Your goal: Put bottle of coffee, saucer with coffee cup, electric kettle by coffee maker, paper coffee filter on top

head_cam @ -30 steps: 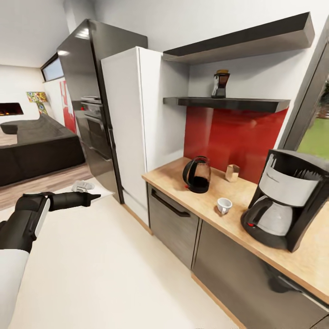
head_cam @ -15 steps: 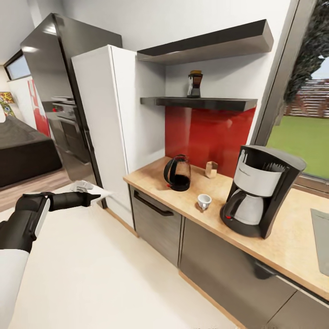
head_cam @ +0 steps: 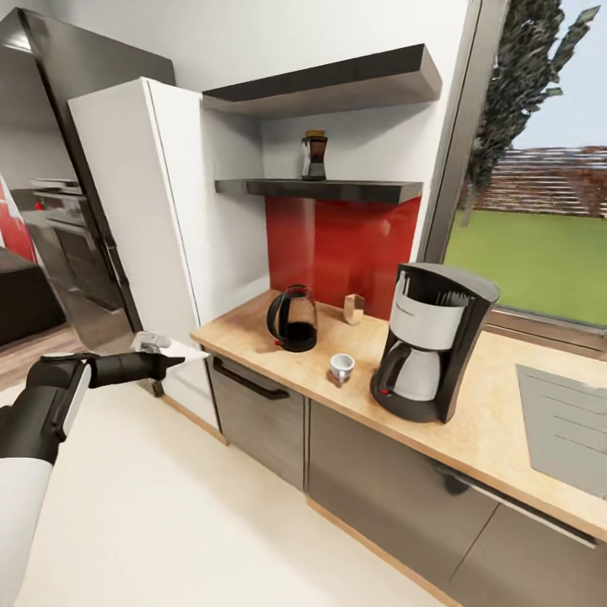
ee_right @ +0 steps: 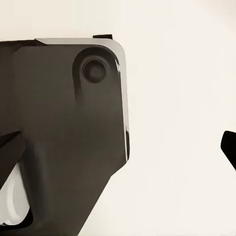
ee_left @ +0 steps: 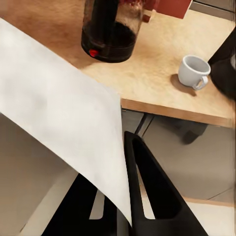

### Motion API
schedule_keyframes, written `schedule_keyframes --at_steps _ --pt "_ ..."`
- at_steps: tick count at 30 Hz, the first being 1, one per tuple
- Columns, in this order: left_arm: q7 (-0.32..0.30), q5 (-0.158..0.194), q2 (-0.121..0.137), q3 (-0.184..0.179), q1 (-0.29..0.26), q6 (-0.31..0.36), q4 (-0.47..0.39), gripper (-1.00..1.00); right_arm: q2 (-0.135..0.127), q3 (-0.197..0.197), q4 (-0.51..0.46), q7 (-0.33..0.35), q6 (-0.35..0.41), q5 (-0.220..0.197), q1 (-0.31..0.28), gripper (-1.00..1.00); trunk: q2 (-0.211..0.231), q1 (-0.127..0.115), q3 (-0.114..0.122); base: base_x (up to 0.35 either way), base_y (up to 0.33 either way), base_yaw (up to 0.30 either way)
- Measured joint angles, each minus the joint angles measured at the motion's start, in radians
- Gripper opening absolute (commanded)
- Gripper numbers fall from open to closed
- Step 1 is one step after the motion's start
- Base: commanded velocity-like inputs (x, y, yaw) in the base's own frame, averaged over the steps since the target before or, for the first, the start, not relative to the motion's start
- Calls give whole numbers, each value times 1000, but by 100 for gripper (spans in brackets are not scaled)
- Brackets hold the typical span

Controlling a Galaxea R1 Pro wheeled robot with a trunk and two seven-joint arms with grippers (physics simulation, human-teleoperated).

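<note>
on the kitchen countertop (head_cam: pixel 497 421), coffee maker (head_cam: pixel 430 341); left fingers (ee_left: pixel 147 196) apparently pinching paper coffee filter (ee_left: pixel 59 113); right fingers' state unclear

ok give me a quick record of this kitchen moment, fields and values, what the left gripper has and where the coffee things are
left gripper: shut on the paper filter, short of the counter
counter: light wood, carries the items below
coffee maker: upright on the counter, top bare
kettle: on the counter, toward the white cabinet
cup: on the counter between kettle and coffee maker; no saucer seen under it
coffee bottle: on the lower shelf
</note>
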Motion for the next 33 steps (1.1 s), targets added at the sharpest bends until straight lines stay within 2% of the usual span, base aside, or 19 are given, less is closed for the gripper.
schedule_keyframes --at_steps 3,7,9,10,13,14,17,19,23,29,33 --pt "1 -1 -2 -2 -9 8 0 -100 0 0 0 0 0 0 0 100 0 0 0 0 0 -274" --pt "6 -6 -9 -9 -115 172 -1 -100 0 0 0 0 0 -1 0 100 0 0 0 0 0 -274" --pt "7 -7 -8 -11 -164 205 0 -100 1 0 0 1 0 -2 0 100 0 0 0 0 0 -272" --pt "9 -12 -8 -13 -210 225 0 -100 2 0 -1 1 0 -2 0 100 0 0 0 0 0 -269" --pt "10 -39 -9 -15 -272 266 1 -100 3 0 -1 1 0 -3 0 100 0 0 0 0 0 -265" --pt "11 -59 -11 -16 -302 281 1 -100 3 0 -2 0 1 -3 0 100 0 0 0 0 0 -259" --pt "11 -95 -14 -43 -350 293 13 -100 6 1 -3 0 2 -3 0 100 0 0 0 0 0 -232" --pt "10 -104 -14 -78 -385 297 36 -100 10 5 -1 0 0 -1 0 100 0 0 0 0 0 -80" --pt "11 -108 -14 -116 -430 300 71 -100 13 6 -3 0 1 0 0 100 0 0 0 0 0 -25" --pt "10 -111 -19 -200 -551 303 232 -100 14 5 -4 0 0 -2 0 100 0 0 0 0 0 -1" --pt "10 -112 -23 -215 -577 303 272 -100 14 3 -5 1 0 -4 0 100 0 0 0 0 0 0"
